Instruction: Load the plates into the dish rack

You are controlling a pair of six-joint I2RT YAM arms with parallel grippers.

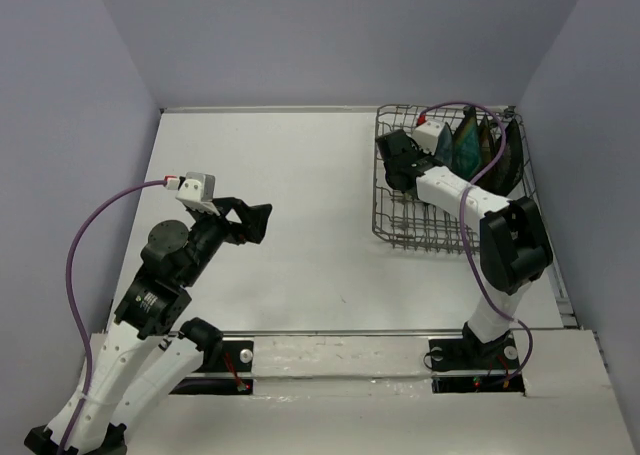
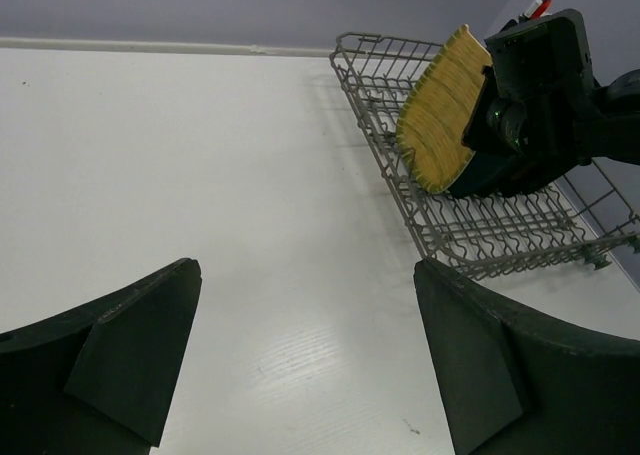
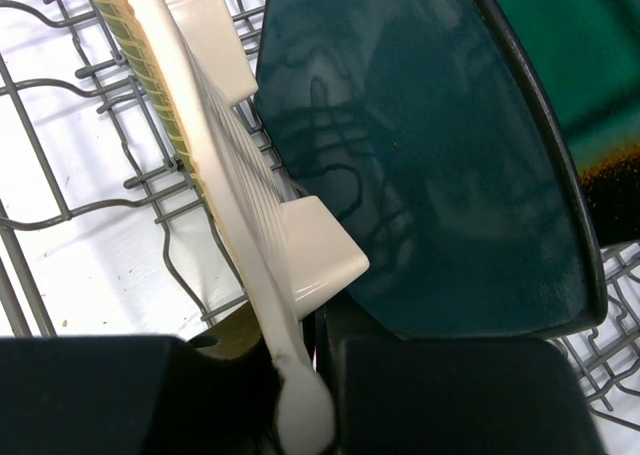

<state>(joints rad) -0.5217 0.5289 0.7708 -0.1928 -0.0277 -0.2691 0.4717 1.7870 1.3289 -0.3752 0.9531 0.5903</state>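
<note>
Over the dish rack (image 2: 480,240), the right claw (image 3: 305,375) grips the yellow ribbed plate (image 2: 443,110)

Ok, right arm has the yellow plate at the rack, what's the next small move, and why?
Probably ease the right gripper straight down a little, then let go. It is shut on the yellow plate, which is held on edge and tilted inside the rack, close beside the dark teal plate. Whether its lower edge is seated isn't visible, so lower gently.

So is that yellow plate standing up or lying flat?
Standing up, on edge: the yellow plate is pinched by the right fingers in the rack, beside a teal plate.
</note>
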